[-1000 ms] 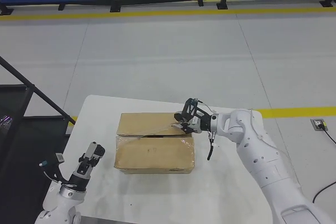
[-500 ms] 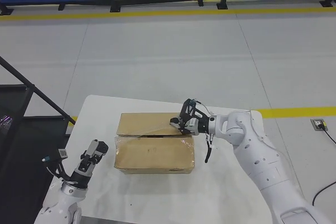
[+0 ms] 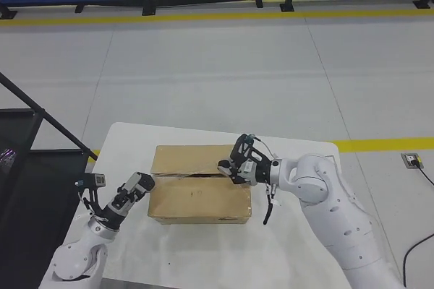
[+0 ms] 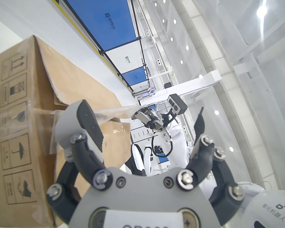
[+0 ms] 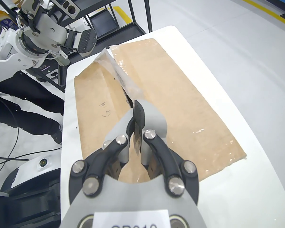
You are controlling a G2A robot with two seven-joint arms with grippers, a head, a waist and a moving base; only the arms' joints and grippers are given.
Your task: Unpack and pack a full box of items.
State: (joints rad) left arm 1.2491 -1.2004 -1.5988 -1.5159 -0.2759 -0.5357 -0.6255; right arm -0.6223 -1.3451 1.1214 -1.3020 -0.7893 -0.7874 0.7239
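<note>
White table (image 3: pixel 202 246), cardboard box (image 3: pixel 199 199) — right pincer (image 5: pixel 134 116) over the seam, nipped on tape (image 5: pixel 120 77); left pincer (image 3: pixel 143 180) spread alongside.

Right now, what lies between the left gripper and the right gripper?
In the top view, the cardboard box lies between left gripper and right gripper. A clear tape strip rises off its top, pinched by the right gripper.

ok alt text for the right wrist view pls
The right gripper is shut on a strip of clear tape, which stands lifted off the top seam of a cardboard box. The box lies on a white table.
</note>
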